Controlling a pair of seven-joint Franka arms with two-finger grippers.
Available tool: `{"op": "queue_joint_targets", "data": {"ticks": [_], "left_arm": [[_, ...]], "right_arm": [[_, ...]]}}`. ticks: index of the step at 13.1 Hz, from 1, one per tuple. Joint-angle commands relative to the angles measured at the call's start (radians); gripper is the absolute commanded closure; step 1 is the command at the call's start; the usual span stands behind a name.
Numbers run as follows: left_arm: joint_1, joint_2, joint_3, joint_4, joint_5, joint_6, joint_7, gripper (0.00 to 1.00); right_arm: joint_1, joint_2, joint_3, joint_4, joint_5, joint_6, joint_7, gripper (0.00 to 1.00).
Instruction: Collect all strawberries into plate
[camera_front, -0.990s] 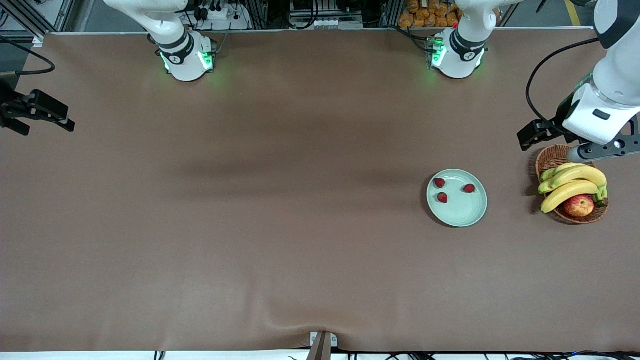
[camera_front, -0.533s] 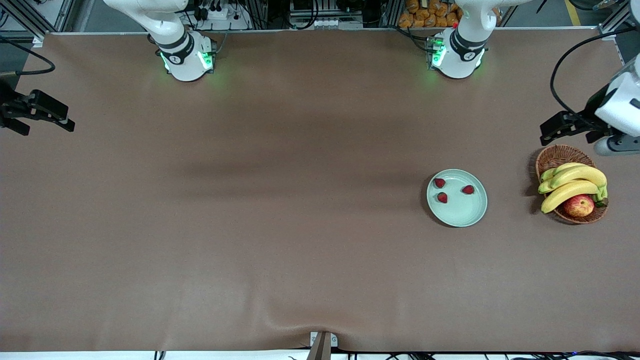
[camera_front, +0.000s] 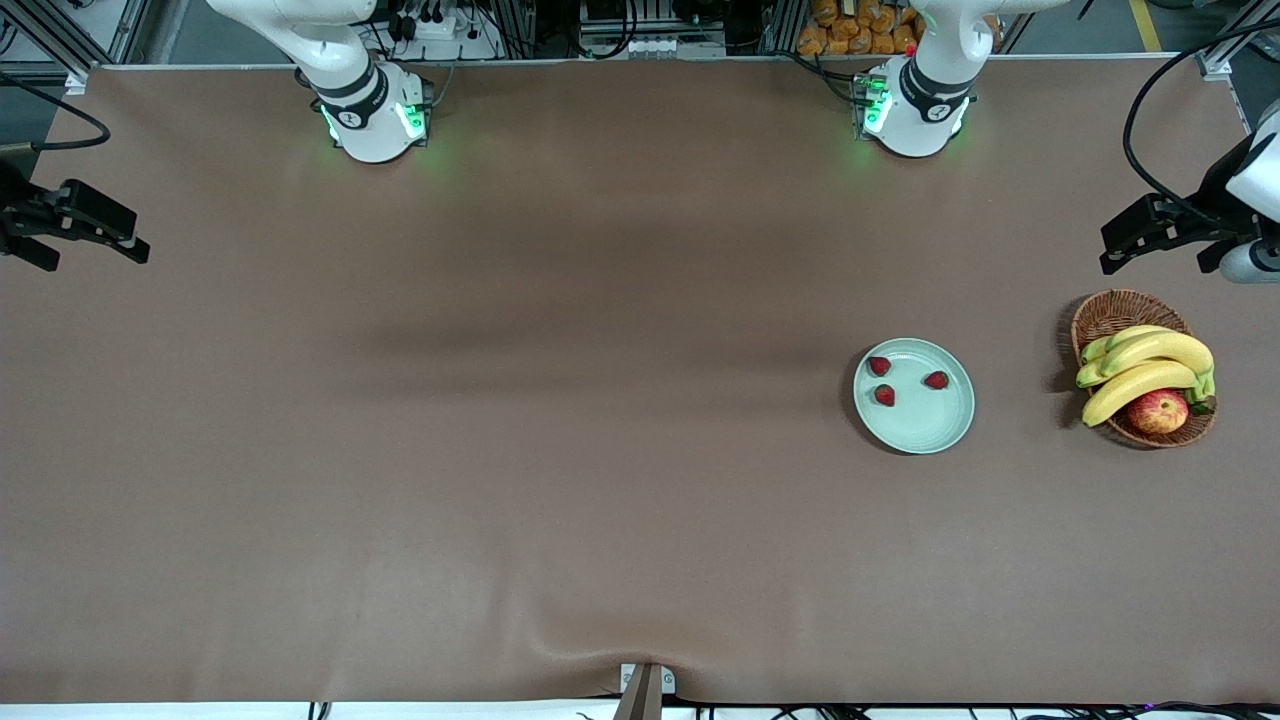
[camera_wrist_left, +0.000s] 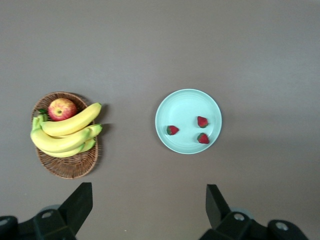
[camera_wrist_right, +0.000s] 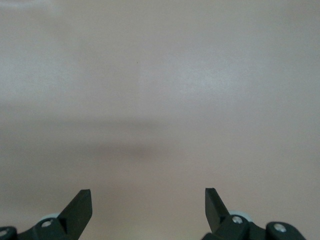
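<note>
Front view: three strawberries (camera_front: 900, 380) lie in the plate (camera_front: 925, 435), toward the left arm's end of the worktop (camera_front: 500, 450); task looks complete. Left end effector (camera_front: 1170, 235) hangs near the basket (camera_front: 1105, 315), fingers apart, empty. Right end effector (camera_front: 75, 225) waits at its own end, fingers apart.

Left wrist view: berries likely light, soft, bruisable; take each gently across the body.

Right wrist view: bare worktop only. No legible writing anywhere.
</note>
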Motion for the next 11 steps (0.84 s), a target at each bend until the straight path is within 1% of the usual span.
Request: {"op": "queue_joint_targets", "data": {"ticks": [1, 7, 9, 11], "left_arm": [[-0.007, -0.018, 0.013, 0.006, -0.045, -0.035, -0.045, 0.0], [-0.002, -0.06, 0.007, -0.017, -0.064, -0.096, -0.078, 0.0], [-0.005, -0.062, -0.001, -0.014, -0.046, -0.112, -0.073, 0.0], [-0.004, -0.061, -0.002, -0.009, 0.017, -0.112, -0.066, 0.0]], "right_arm": [[-0.016, 0.004, 0.01, 0.015, 0.009, -0.012, -0.011, 0.0], [-0.016, 0.004, 0.01, 0.015, 0.009, -0.012, -0.011, 0.0], [-0.016, 0.004, 0.01, 0.015, 0.009, -0.012, -0.011, 0.0], [-0.016, 0.004, 0.01, 0.015, 0.009, -0.012, -0.011, 0.0]]}}
